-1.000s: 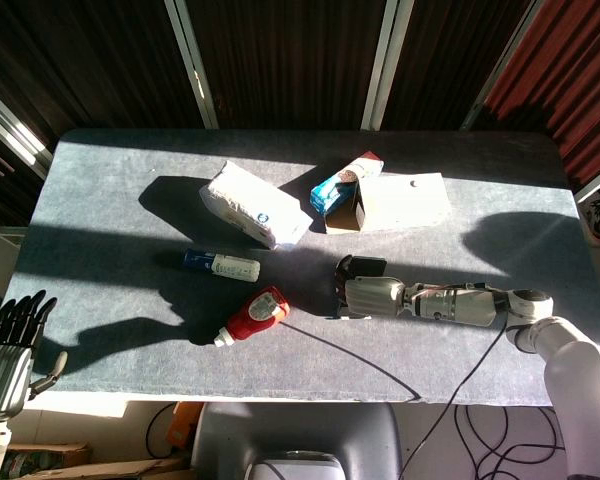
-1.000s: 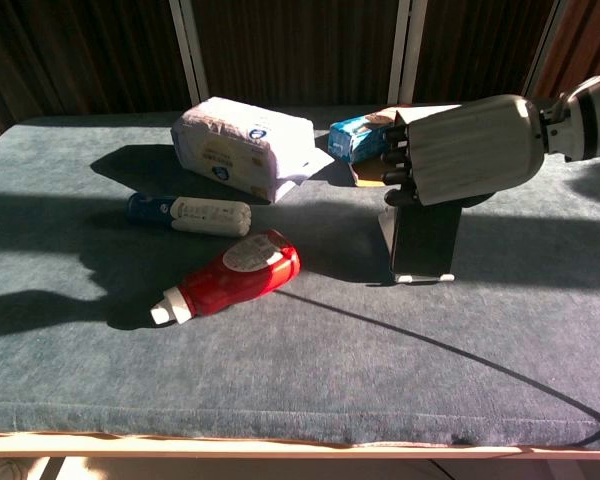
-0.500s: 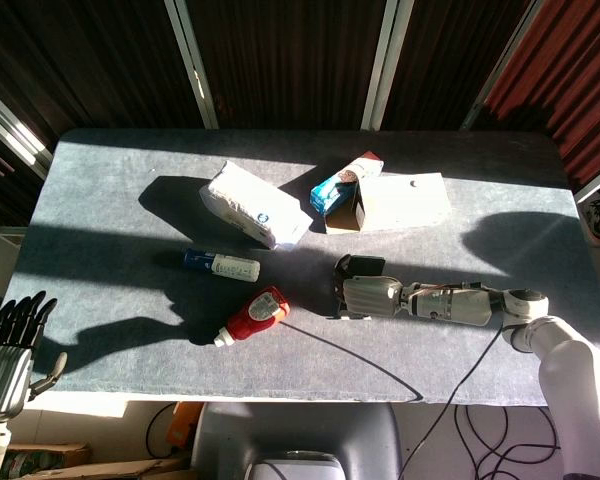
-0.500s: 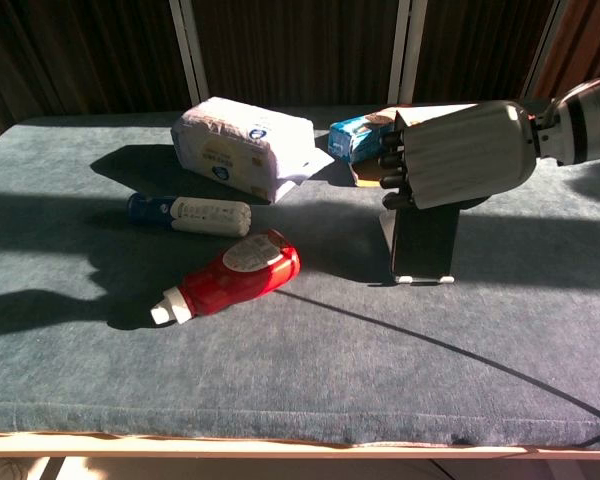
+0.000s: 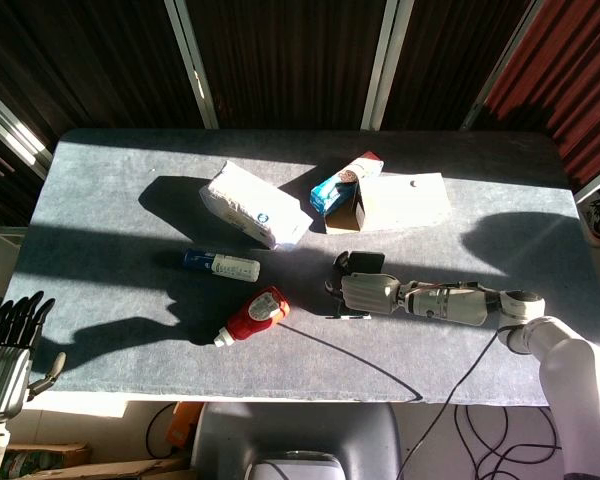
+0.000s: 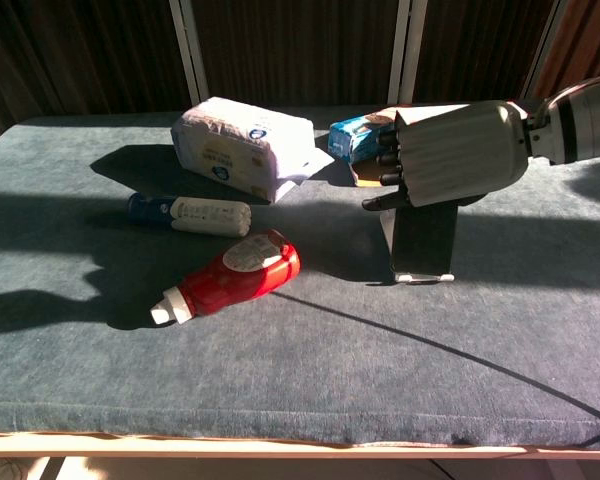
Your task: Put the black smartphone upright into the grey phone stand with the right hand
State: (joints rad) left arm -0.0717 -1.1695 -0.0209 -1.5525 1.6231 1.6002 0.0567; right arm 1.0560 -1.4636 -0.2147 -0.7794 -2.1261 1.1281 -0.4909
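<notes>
The black smartphone (image 6: 425,238) stands upright on the table's right half, its lower edge in the grey phone stand (image 6: 421,277), whose pale feet show below it. My right hand (image 6: 450,155) hovers over the phone's top and hides it; the thumb sticks out to the left, clear of the phone's edge, and the other fingers are bent. From the head view, the phone (image 5: 364,262) shows just beyond my right hand (image 5: 372,293), with the stand (image 5: 348,315) at its near side. My left hand (image 5: 8,345) hangs off the table's front left corner with its fingers spread, holding nothing.
A red sauce bottle (image 6: 230,276) and a blue-and-white tube (image 6: 192,212) lie left of the stand. A white packet (image 6: 245,146), a blue box (image 6: 358,135) and a white carton (image 5: 405,200) sit behind. A thin cable's shadow runs across the front right.
My right hand has shifted slightly left over the phone, and its thumb has swung out away from the phone's edge. The phone stays standing in the stand. The left hand has not moved.
</notes>
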